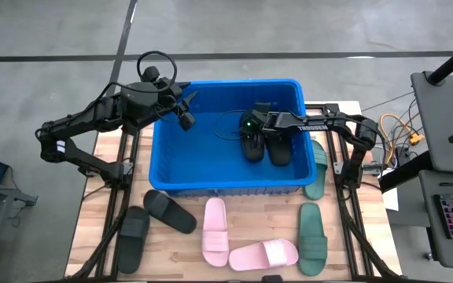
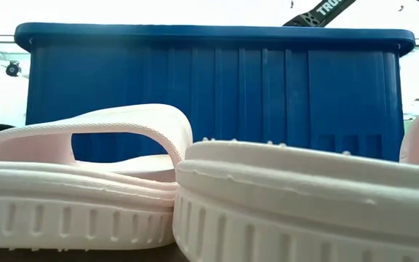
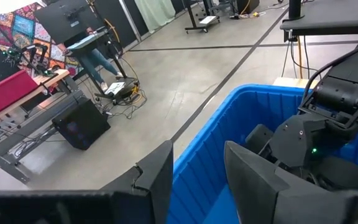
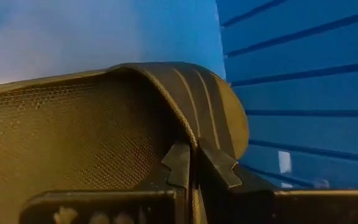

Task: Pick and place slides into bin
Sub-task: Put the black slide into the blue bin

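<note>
The blue bin (image 1: 226, 185) stands mid-table and also shows in the low view (image 2: 217, 87). Two black slides lie inside it at the right: one (image 1: 252, 146) under my right gripper (image 1: 252, 126), the other (image 1: 280, 148) beside it. My right gripper (image 4: 194, 167) is shut on the first black slide (image 4: 104, 118). My left gripper (image 1: 184, 110) hovers open and empty over the bin's far left corner; its fingers (image 3: 197, 180) stand apart above the rim (image 3: 210, 134). My right gripper pinches a thin curved edge (image 4: 188, 134) of the black slide between its two fingers, seemingly the strap's edge. The fingers reach down into the bin from its right side. Whether the slide rests on the bin's floor or hangs clear, I cannot tell.
On the near table lie two black slides (image 1: 167, 211) (image 1: 132, 237), two pink slides (image 1: 215, 232) (image 1: 263, 254) and a green slide (image 1: 311, 237). Another green slide (image 1: 315, 169) lies by the bin's right wall. The pink slides (image 2: 86, 175) fill the low view.
</note>
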Robot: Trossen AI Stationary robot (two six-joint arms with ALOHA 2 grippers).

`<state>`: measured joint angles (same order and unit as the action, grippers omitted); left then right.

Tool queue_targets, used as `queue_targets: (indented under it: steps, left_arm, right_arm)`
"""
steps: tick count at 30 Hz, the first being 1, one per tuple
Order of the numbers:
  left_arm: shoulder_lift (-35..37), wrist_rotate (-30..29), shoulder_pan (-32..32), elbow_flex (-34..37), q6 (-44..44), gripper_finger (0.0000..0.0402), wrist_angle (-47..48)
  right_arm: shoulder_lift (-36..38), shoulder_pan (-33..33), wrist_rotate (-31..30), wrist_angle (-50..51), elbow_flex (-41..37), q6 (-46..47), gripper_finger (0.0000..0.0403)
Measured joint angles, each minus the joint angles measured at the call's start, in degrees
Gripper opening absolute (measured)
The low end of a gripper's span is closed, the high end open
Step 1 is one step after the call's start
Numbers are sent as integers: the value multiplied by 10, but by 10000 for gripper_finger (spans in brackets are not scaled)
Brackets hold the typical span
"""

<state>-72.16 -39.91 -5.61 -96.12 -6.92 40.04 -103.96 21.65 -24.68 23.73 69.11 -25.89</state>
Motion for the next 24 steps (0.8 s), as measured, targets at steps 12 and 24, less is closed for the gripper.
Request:
queue_targets:
  steps: [12,24]
  left_arm:
    - [0,0,0,0,0,128,0]
    - [0,0,0,0,0,128,0]
  right_arm:
    - [0,0,15,3,-1,4,58]
    - [-1,0,30,63,16,8,125]
